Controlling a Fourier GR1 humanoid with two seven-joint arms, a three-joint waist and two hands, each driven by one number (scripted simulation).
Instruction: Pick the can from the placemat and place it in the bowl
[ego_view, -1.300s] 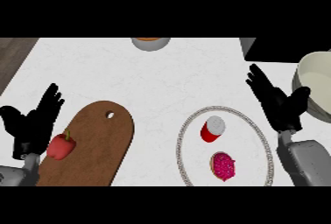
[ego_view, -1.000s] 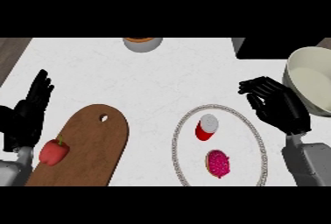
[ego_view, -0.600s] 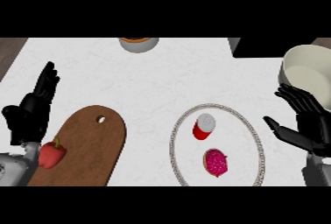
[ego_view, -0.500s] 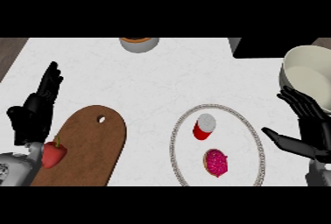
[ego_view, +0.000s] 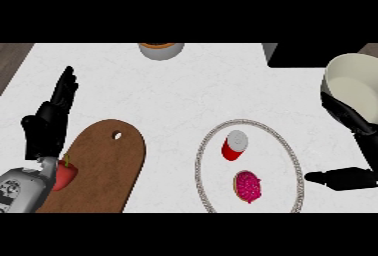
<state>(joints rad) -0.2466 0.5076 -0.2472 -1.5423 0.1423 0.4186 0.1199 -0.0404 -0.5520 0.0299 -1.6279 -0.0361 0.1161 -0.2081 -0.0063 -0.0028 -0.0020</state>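
The red can (ego_view: 235, 145) with a silver top stands upright on the round white placemat (ego_view: 286, 150), in its upper left part. A cream bowl (ego_view: 355, 89) sits at the right edge, beyond the mat. My right hand (ego_view: 345, 114) shows at the right edge, open and spread wide, fingers below the bowl and thumb (ego_view: 341, 178) near the mat's right rim. It is apart from the can. At the left, my left hand (ego_view: 49, 121) rests open with its fingers up, holding nothing.
A donut with pink frosting (ego_view: 248, 186) lies on the mat below the can. A brown cutting board (ego_view: 103, 167) lies at the lower left with a red pepper (ego_view: 65, 175) at its left edge. A grey bowl (ego_view: 161, 49) stands at the counter's far edge. A dark block (ego_view: 310, 54) sits at the far right.
My right hand has gone from curled above the mat's right side to open and spread at the right edge, lower and farther from the can. The left hand has stayed about where it was.
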